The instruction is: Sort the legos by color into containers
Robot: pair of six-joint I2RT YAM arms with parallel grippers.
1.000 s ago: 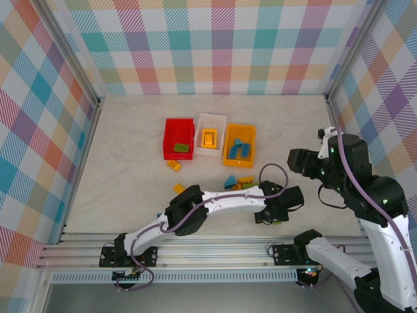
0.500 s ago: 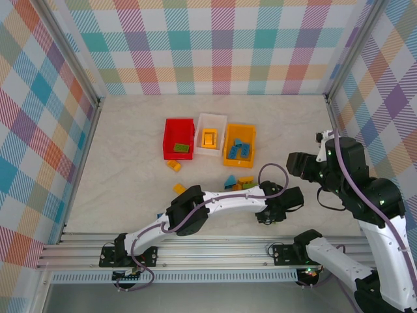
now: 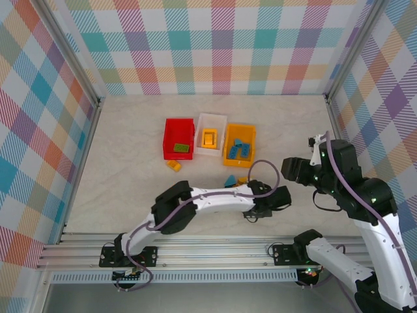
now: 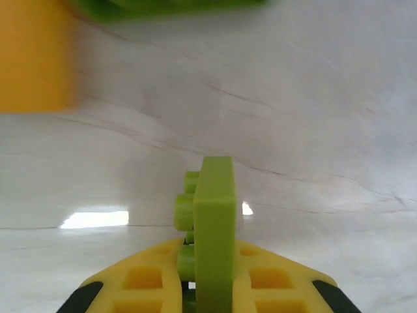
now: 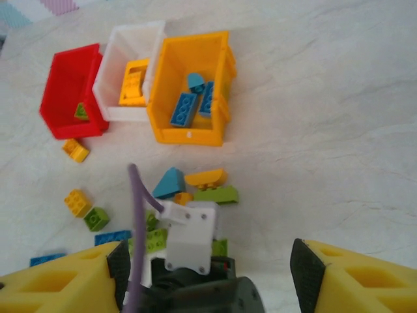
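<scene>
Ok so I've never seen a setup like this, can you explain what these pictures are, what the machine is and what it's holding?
The machine is two robot arms bolted at the near edge of a table, each ending in two yellow fingers. One picture looks down from above and behind them; the other two come from a camera on each wrist. On the table stand three bins: a red bin holding a green brick, a white bin holding an orange-yellow brick, an orange-yellow bin holding blue bricks. Loose bricks lie in front of them. The left arm's fingers are shut on a lime green brick, seen close up from its wrist. The right arm's fingers stand open, holding nothing.
</scene>
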